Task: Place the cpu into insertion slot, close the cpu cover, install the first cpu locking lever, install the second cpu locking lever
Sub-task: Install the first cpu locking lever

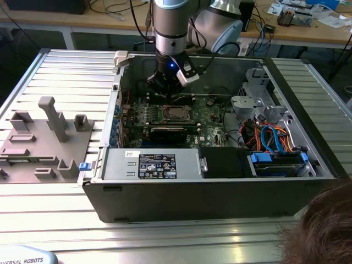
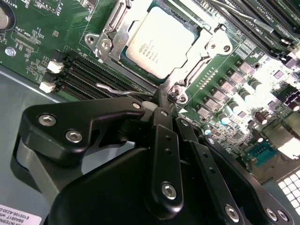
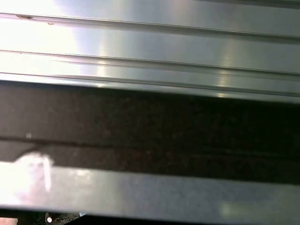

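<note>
Exterior view, left to right: grey fixture (image 1: 49, 137) on the desk (image 1: 66, 71) at frame left, open case (image 1: 220, 192) mid-frame, gripper (image 1: 165, 88) down inside it at upper centre, just above the cpu (image 1: 175, 114); someone's hair (image 1: 324, 231) cuts off the lower right corner. Second wrist view: cpu (image 2: 164, 40) sits in the slot (image 2: 101, 40) at upper centre, cover (image 2: 206, 51) looks down over it with the chip showing through the window. A thin wire lever (image 2: 117, 89) runs from centre-left into the gripper (image 2: 165, 98) tips at the socket's near corner. Jaws look clenched, tips drawn together; can't tell if they actually pinch the wire or just sit beside it. Risks, my read: if a hold on the wire is partial it could slip out and spring back, leaving the lever unlatched; a push off-axis could bend the wire or miss its hook; the tips are very close to the corner screw and the memory slots (image 2: 79, 70) at left, so a sideways drift could scrape the board; if the cover isn't fully flat, forcing the lever loads the chip unevenly. Hard to make out: the lever's hook and its far end are behind the gripper body, the second lever I can't pick out, and the first wrist view gives ribbed metal (image 3: 150, 47) over a dark band, nothing of the socket.
</note>
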Controlling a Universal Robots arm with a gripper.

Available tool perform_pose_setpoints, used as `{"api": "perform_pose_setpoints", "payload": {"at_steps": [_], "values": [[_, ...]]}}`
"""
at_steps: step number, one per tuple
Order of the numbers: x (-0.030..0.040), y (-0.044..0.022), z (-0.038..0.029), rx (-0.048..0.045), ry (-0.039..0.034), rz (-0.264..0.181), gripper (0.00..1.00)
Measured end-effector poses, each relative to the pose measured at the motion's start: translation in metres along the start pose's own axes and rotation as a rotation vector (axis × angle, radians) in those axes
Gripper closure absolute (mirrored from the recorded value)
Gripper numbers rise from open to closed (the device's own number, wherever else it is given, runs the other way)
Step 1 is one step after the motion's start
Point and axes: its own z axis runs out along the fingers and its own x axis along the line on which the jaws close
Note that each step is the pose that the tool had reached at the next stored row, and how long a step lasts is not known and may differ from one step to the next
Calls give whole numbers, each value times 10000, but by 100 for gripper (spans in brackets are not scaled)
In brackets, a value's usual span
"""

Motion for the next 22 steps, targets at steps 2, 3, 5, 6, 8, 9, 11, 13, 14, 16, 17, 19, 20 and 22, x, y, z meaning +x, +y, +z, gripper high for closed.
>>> {"api": "perform_pose_setpoints", "payload": {"at_steps": [2, 3, 5, 6, 8, 9, 11, 13, 14, 16, 17, 19, 20, 22], "values": [[-8, -1, 3, 0, 0, 0, 89], [-12, -1, 4, 0, 0, 0, 89], [-29, -1, 8, -1, -1, 0, 89], [-33, -1, 8, 0, 0, 0, 89], [-43, -1, 11, 0, -1, 0, 89], [-48, 0, 13, 0, 0, 0, 89], [-60, 1, 16, 0, 0, 0, 89], [-70, 1, 19, 1, 1, 0, 89], [-78, 2, 22, 1, 1, 0, 89], [-90, 2, 27, 0, 0, 0, 89], [-95, 2, 28, 0, 0, 0, 89], [-110, 2, 33, 2, 2, -1, 89], [-123, 1, 38, 2, 1, 0, 89], [-146, 0, 47, 1, 0, 0, 89]]}}
